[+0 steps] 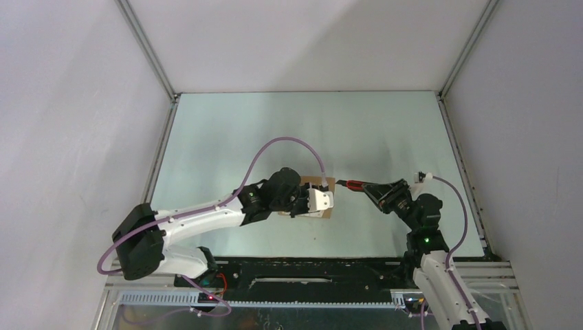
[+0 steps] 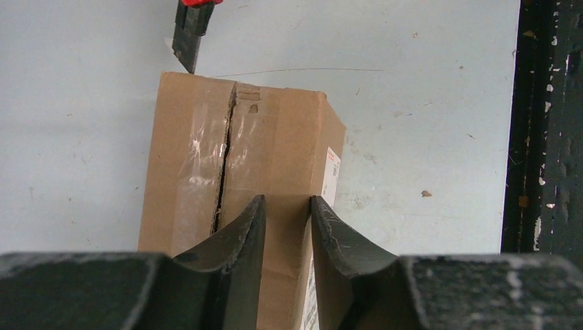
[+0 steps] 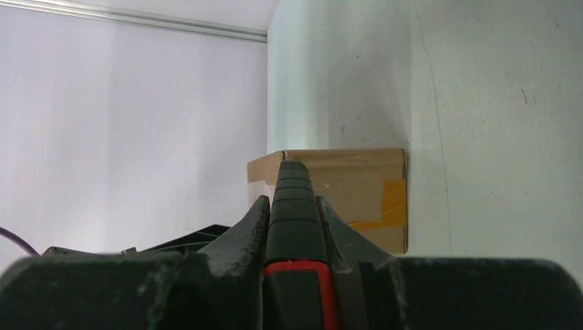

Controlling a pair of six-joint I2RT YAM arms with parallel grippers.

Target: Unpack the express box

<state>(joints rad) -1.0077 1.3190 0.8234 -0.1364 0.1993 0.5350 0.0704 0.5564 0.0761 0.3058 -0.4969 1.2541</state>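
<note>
Beneath the left hand [image 2: 287, 203]: express box [image 2: 240, 179], resting on the tabletop [image 2: 426, 82], taped seam [image 2: 225, 165] uppermost. Fingers [image 2: 242, 234] drawn almost together with only a narrow slit between, tips laid on the top face beside the label-side edge; no pinch on a flap or wall discernible. Directly ahead of the right hand [image 3: 293, 196]: same carton, seen end-on. Clamped tight on the utility knife [image 3: 294, 234], nose aimed at the facing end wall.

Step in hand, by judgement: slitting the tape along the top seam. To do it well:
- Press down with the left hand against sliding under the blade's push.
- Enter at the end farthest from the left hand, after shifting the tip sideways onto the seam line.
- Hold the blade shallow, cutting tape and not contents.
- Draw straight, stopping short of the left fingertips.
- Allow no twist of the handle within the right hand.

Shown only from the left wrist: blade tip at, perhaps touching, the box edge farthest from that hand; clear tape [image 2: 196, 158]; seam as a dark parted line; white label [image 2: 331, 172] on the side wall. Shown only from the right wrist: yellow tape [image 3: 392, 203] on the end wall, ribbed black knife back with red band. Shown only from above: left arm [image 1: 199, 218] and right arm [image 1: 440, 275] converging, knife spanning from right hand to box.
</note>
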